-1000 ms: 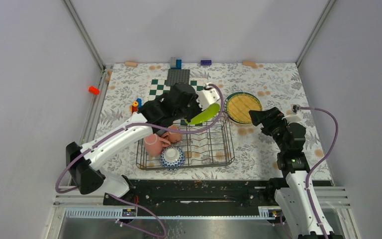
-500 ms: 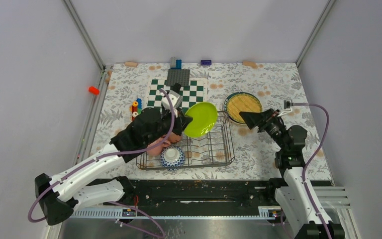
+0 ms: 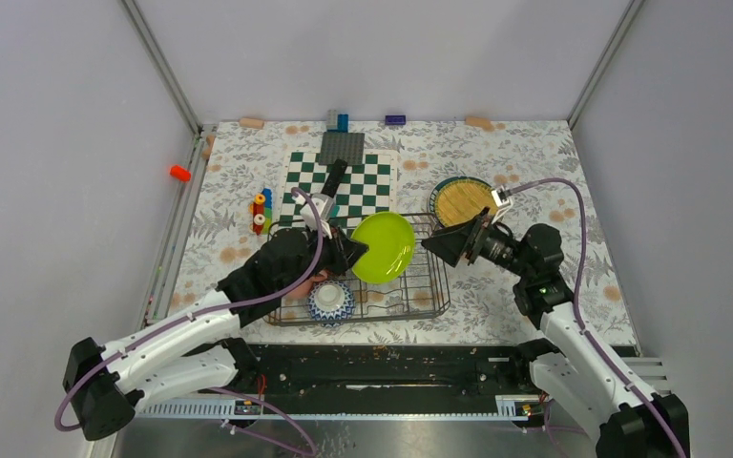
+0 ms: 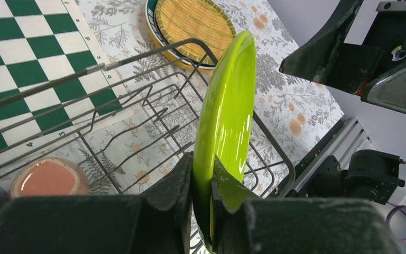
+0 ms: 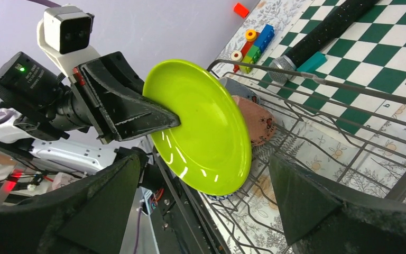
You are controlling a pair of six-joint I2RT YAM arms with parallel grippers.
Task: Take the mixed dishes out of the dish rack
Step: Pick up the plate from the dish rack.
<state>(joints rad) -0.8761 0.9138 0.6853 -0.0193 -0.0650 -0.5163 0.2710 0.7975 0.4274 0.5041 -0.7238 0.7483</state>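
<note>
Lime-green plate (image 3: 383, 247) stands tilted on edge over the dish rack (image 3: 426, 286), its rim pinched in the closed left claw (image 3: 351, 254); whether it touches the wires I cannot tell. The right claw (image 3: 432, 242) hovers just beside the plate, jaws spread wide with nothing between them. A patterned bowl (image 3: 330, 300) and a salmon mug (image 4: 47, 177) sit in the rack. On the counter (image 3: 534, 172), near the rack's far right corner, lies a yellow-orange plate (image 3: 464, 202).

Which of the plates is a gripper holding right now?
The lime-green plate: it stands on edge, with the left gripper shut on its rim. The yellow-orange plate lies flat beside the dish rack, with no gripper on it.
</note>
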